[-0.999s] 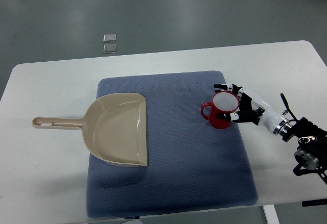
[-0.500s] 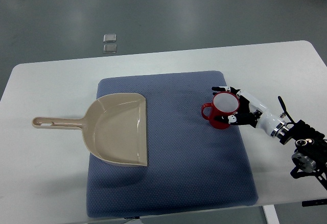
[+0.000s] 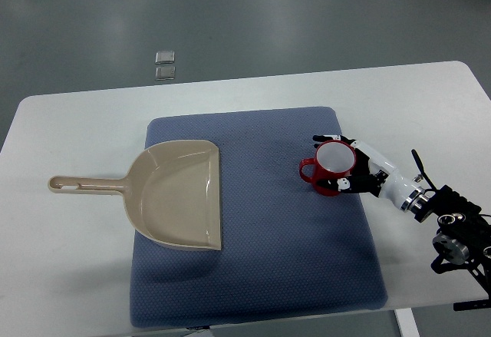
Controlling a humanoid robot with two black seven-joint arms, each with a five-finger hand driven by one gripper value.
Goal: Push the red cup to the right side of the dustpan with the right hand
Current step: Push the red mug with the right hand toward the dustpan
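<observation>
On the blue mat, red cup sits at three o'clock from the dustpan, well apart.
Right hand cups its far side, fingers spread against the wall, nothing gripped. Probably light, rigid, tippable: push low on the body.

Upright red cup, handle pointing left, stands well right of the beige dustpan.
</observation>
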